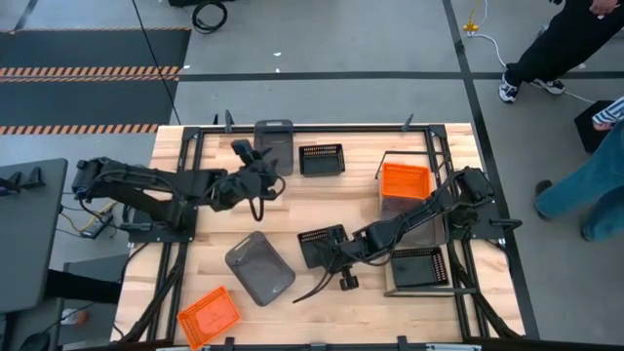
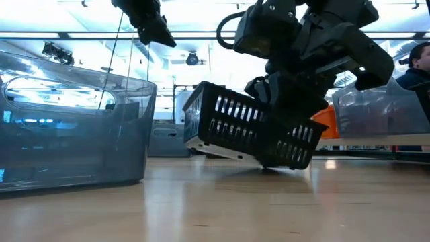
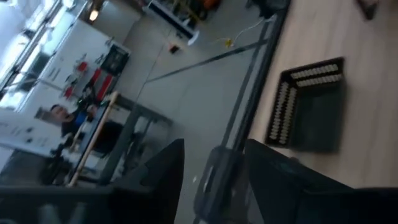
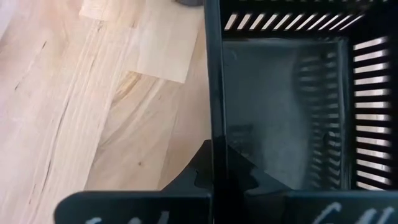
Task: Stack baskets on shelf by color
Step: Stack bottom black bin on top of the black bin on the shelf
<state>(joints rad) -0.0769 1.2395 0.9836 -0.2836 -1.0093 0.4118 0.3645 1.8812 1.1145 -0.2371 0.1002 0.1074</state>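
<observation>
At the left front of the wooden worktop, an orange basket with a mesh floor is seen lying slantwise. Next to it, a smooth dark grey basket is laid at a slant too. The left end effector is held above the back edge, its fingers spread apart, close to a second grey basket whose long side runs front to back. A black slatted basket is set beside that, long side across. In the middle, another black basket is pinched at its rim by the right end effector; only the low view shows it tipped, one end lifted. On the right, the shelf is seen with an orange basket stacked on a grey one and a black basket.
</observation>
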